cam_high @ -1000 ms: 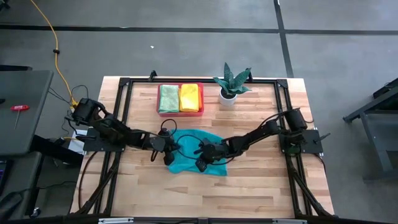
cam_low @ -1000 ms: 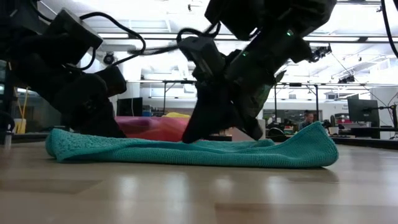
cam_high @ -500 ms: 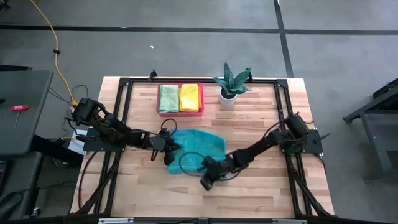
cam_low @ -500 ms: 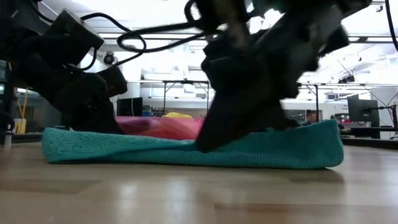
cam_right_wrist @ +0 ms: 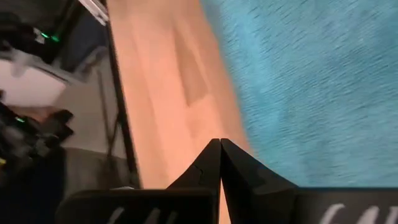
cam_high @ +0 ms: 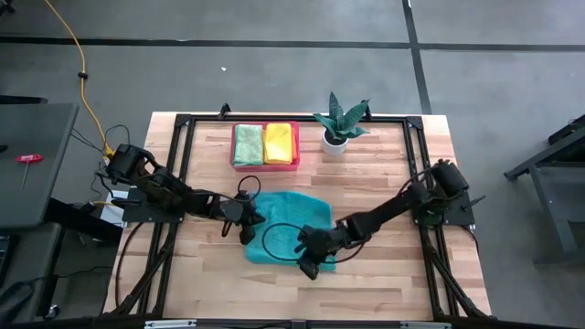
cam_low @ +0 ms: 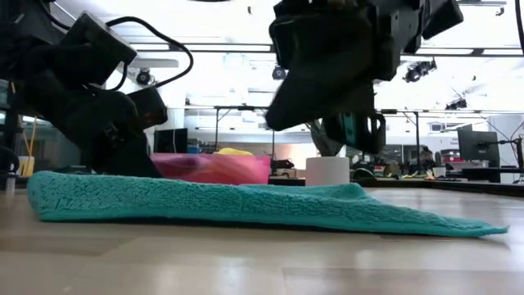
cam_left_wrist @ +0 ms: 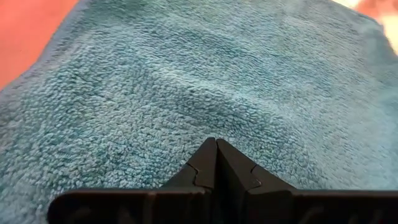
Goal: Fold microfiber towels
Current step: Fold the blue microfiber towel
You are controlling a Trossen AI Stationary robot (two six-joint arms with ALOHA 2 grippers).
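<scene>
Teal microfiber towel point(cam_high: 288, 224) lies spread on the wooden counter point(cam_high: 384, 283), just in front of the pink rectangular tray point(cam_high: 265, 165). My left claw point(cam_high: 247, 230), pressed together, pins its left edge; my right claw point(cam_high: 309, 269), also pressed together and empty, hovers at its front edge. I judge smoothing's under way; next I need a corner to pinch.

teal towel point(cam_right_wrist: 323, 81) motion-blurred (right wrist view), its near edge arm-hidden

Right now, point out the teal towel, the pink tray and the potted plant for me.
teal towel point(cam_high: 291, 212): high view, bare middle of the cloth.
pink tray point(cam_high: 265, 165): high view, near rim.
potted plant point(cam_high: 335, 143): high view, white pot.
</scene>
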